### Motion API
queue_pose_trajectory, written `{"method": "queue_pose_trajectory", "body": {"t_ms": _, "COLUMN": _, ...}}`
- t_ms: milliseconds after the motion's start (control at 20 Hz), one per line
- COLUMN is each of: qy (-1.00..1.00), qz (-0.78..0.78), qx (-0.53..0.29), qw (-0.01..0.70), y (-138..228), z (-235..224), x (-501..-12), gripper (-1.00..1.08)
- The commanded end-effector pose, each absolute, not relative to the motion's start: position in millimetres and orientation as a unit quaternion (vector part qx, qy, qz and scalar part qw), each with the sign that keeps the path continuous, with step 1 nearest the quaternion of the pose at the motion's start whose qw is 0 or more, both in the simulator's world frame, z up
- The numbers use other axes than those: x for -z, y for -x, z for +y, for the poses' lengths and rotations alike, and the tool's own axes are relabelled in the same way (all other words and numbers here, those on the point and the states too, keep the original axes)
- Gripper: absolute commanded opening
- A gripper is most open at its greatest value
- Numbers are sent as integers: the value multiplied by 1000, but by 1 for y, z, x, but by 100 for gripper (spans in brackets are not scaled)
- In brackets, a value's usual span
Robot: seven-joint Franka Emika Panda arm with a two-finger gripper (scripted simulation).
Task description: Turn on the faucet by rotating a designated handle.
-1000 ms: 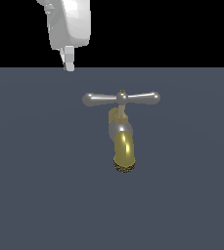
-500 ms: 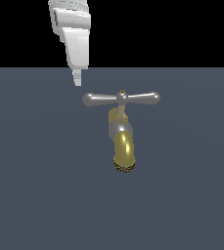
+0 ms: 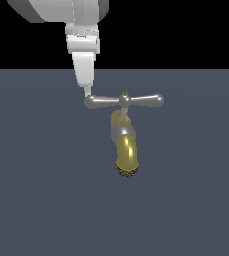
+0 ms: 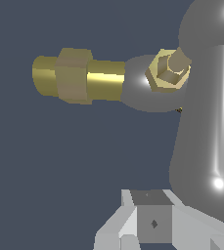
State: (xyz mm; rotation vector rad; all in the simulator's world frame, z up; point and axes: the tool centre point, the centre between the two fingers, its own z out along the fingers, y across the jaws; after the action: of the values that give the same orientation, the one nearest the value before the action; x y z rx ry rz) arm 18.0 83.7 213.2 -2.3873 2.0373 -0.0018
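Faucet (image 3: 126, 150) mid-scene on dark grey surface (image 3: 36, 200), brass spout curving toward camera | handle (image 3: 124, 101) silver crossbar level on top, small brass knob at centre | gripper (image 3: 87, 93) white, pointing down, tip at crossbar end on exterior view's left, apparently touching | claw state: cannot tell, fingers seem together

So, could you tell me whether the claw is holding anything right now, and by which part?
Nothing is held. The claw sits at one rounded end of the handle; no fingers close around it.
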Motion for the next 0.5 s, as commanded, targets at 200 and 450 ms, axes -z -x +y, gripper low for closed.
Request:
{"method": "queue_pose_trajectory", "body": {"t_ms": 200, "qy": 737, "qz": 676, "qx": 1, "qw": 0, "y": -33, "z": 76, "x": -199, "gripper": -100}}
{"method": "queue_pose_trajectory", "body": {"t_ms": 450, "qy": 730, "qz": 683, "qx": 0, "qw": 0, "y": -37, "z": 74, "x": -196, "gripper": -100}}
